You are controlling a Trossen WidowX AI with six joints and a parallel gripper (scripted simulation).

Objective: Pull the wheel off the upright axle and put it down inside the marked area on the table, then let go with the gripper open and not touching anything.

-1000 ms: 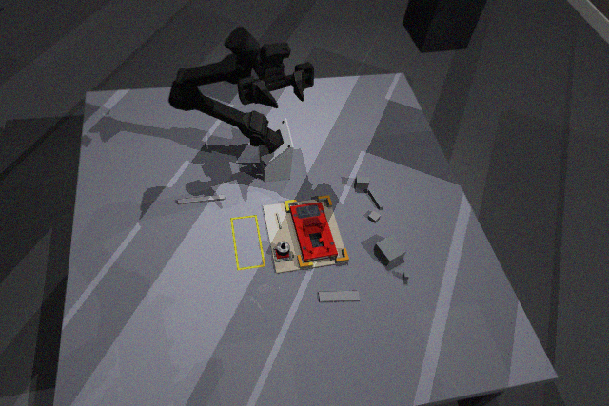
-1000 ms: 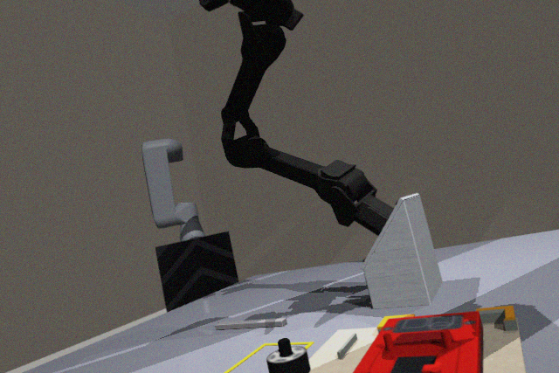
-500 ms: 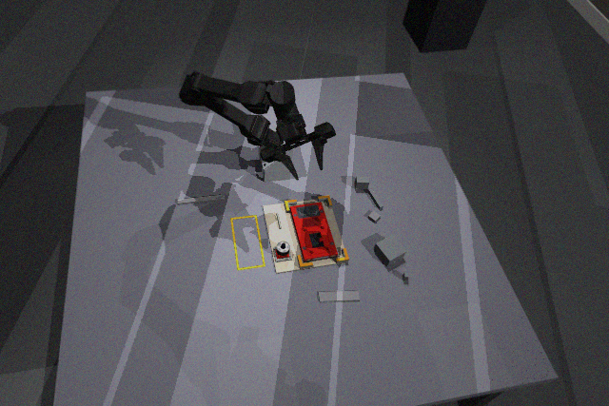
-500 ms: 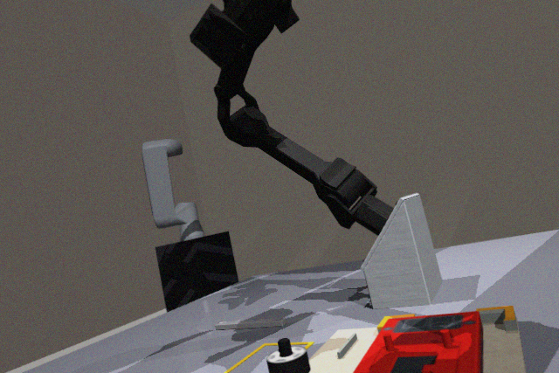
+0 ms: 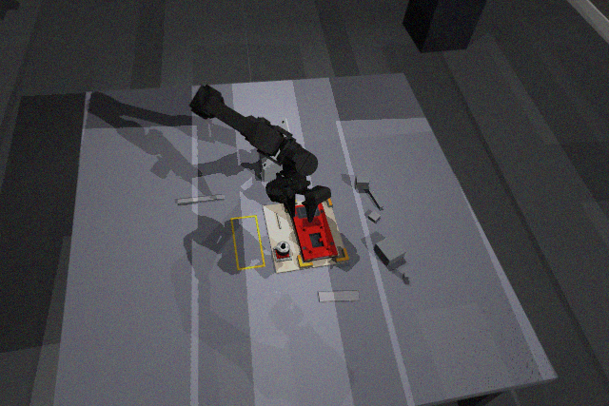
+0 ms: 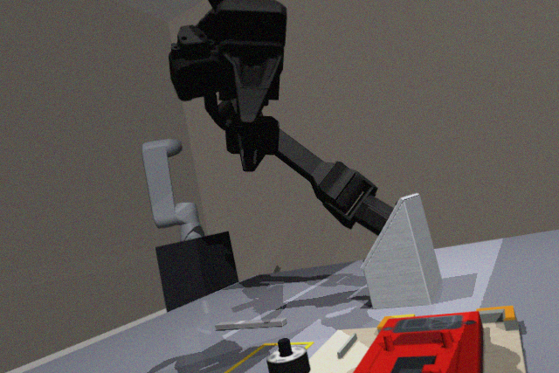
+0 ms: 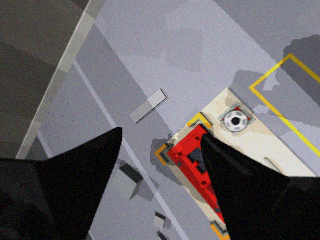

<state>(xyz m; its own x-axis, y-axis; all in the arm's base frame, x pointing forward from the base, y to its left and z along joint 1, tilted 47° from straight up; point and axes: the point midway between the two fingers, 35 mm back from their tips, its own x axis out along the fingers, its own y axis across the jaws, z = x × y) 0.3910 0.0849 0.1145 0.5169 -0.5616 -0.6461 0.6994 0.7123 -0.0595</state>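
Fingers of the gripper point(image 7: 160, 150) stand partly spread with nothing between them, high over the grey surface point(image 5: 442, 293). Judging by this, the task is barely begun: only the approach is under way. Below lies the pale board point(image 5: 278, 234) with its red block point(image 5: 314, 239). Beside it the yellow-marked area point(image 5: 236, 244) holds nothing. On the board's corner the wheel point(image 5: 283, 247) sits on its upright axle point(image 6: 284, 345), ungrasped; pulling, placing and releasing all remain.

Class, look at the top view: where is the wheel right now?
The wheel sits on its axle at the near left corner of the cream board, between the red block and the yellow marked area.
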